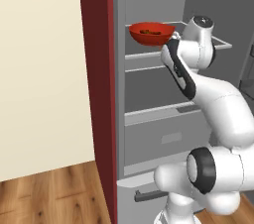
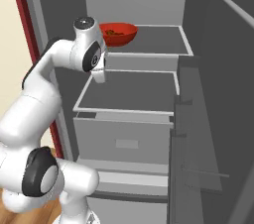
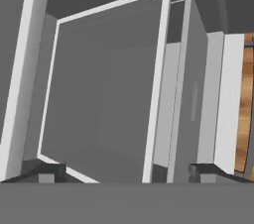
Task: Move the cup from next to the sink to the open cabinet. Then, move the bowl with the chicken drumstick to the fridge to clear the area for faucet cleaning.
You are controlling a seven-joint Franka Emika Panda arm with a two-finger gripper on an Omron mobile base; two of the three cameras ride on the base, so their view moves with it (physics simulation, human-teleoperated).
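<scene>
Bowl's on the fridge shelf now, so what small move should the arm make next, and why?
Probably draw the arm straight back out of the fridge. The red bowl rests on the upper shelf, and the gripper looks open with nothing between its fingertips, so the placing seems done.

Flat even rendered light, no glare; grey open fridge interior [image 2: 134, 89] dim with soft shading. All views slightly soft, low-res, no edge distortion.

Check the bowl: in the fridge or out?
In. The red bowl sits upright on the fridge's upper shelf; the gripper is open and apart from it.
</scene>
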